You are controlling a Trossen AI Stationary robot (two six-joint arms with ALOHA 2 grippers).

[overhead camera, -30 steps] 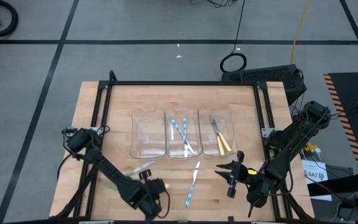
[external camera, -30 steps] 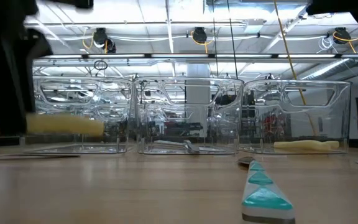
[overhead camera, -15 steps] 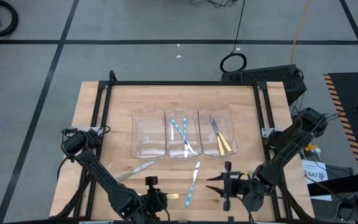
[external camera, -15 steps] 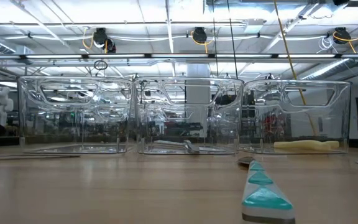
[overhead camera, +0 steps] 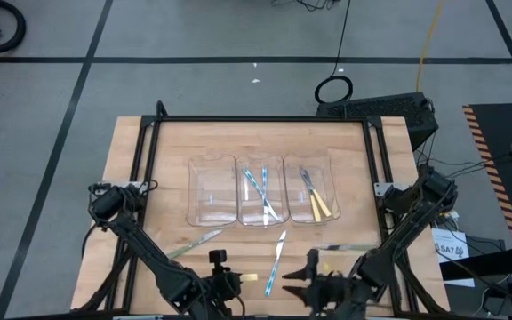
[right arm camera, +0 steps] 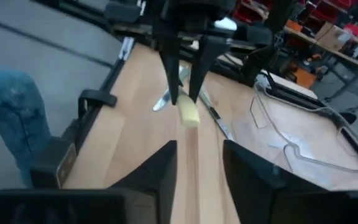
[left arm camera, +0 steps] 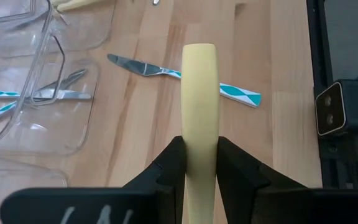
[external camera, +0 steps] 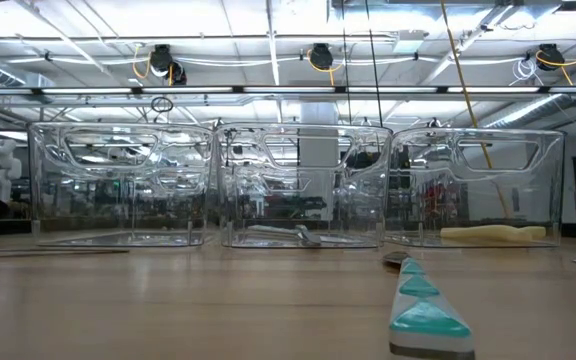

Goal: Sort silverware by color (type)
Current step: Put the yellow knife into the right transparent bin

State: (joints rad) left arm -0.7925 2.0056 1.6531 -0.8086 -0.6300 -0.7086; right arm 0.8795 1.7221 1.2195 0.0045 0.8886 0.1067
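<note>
- Table: three clear bins in a row mid-table, one per colour; left bin looks bare, middle holds blue pieces, right yellow; far half open for moving
- Left gripper at near edge, clamped on yellow-handled piece, probably bound for right bin
- Right gripper near edge, just beside it, jaws parted, nothing held
- Loose: blue-handled knife and green piece on near boards; little room between arms

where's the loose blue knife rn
High view: the blue-handled knife lies on the table's near edge, just in front of the middle bin.
</note>
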